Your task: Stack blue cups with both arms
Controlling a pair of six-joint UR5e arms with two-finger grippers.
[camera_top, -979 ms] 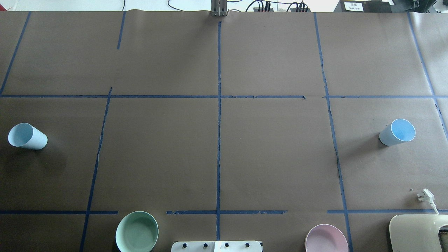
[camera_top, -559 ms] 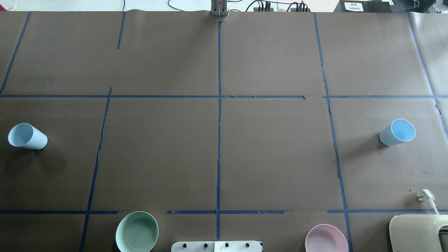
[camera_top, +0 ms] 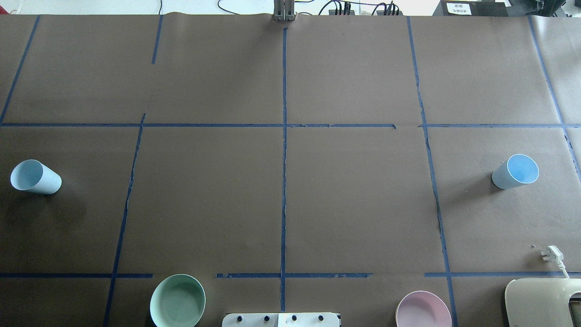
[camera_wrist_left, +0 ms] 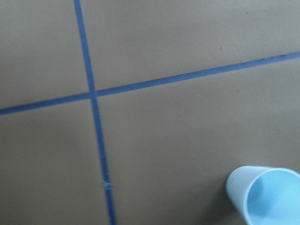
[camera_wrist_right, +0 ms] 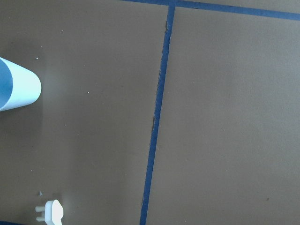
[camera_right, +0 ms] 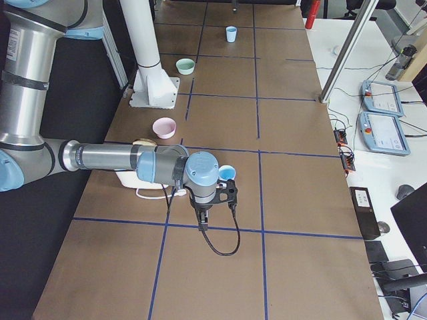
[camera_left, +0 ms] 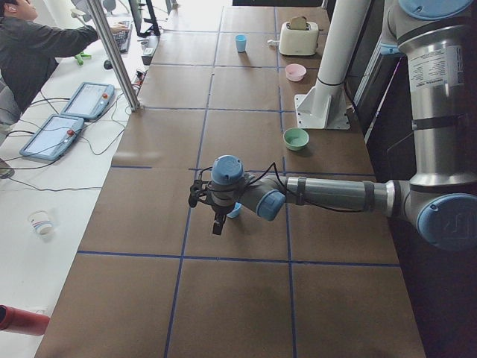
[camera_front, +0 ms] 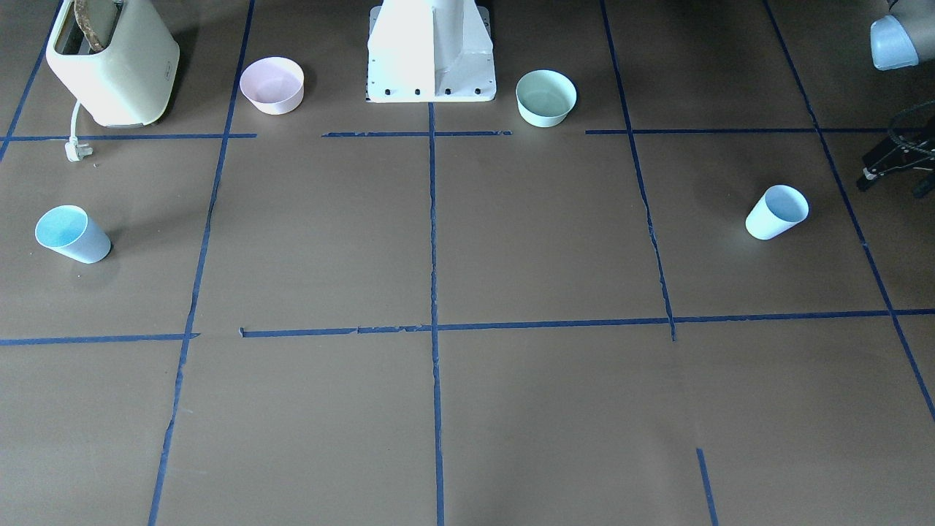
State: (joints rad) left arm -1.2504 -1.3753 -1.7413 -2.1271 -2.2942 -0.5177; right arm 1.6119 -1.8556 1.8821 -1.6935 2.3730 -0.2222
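The left arm point(camera_left: 328, 195) half hides the near blue cup point(camera_left: 235, 212).

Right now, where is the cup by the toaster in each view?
Front: cup far left.
Overhead: cup far right.
Exterior left: cup at top, far end.
Exterior right: cup centre, partly behind right arm.
Left wrist: not in it.
Right wrist: cup at left edge.
Landmark: the toaster near it.
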